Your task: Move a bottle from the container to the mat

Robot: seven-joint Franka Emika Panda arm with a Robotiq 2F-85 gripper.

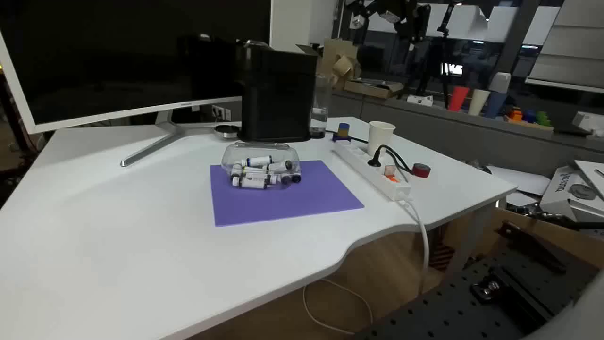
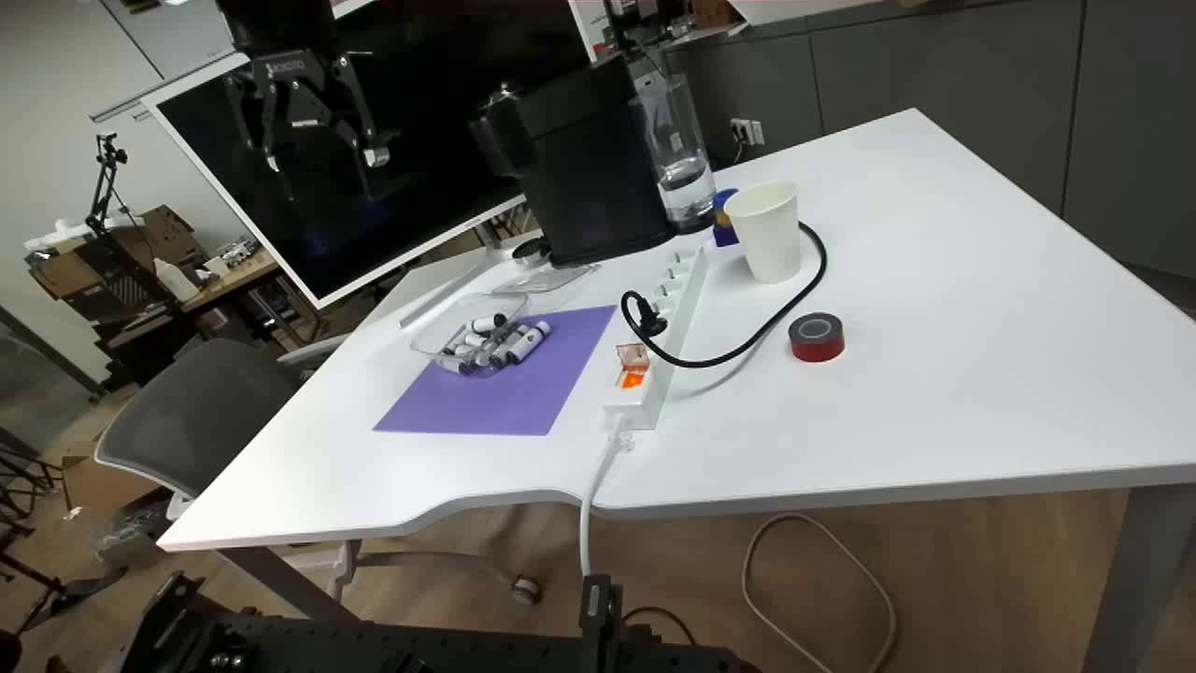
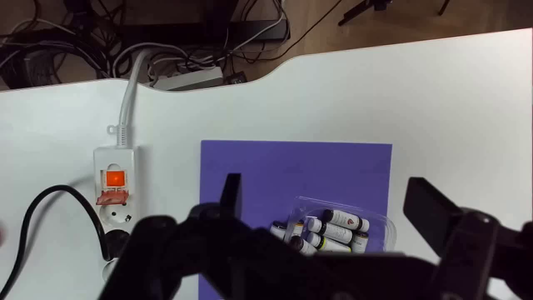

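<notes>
At left in an exterior view, I see the gripper (image 2: pixel 325 179) hanging high, spread wide. Then comes the clear tub (image 2: pixel 438 330), bottles (image 2: pixel 486 323) jumbled in it, on the purple mat (image 2: pixel 495 408); whether the rightmost bottle (image 2: pixel 530 342) lies outside, I can't tell. Further right: power strip (image 2: pixel 668 341), cup (image 2: pixel 766 238), tape (image 2: pixel 817 338).

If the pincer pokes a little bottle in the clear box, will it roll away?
A little bottle might roll a bit, since it's round and lying on its side. It probably won't get far: other bottles and the clear box hem it in.
</notes>
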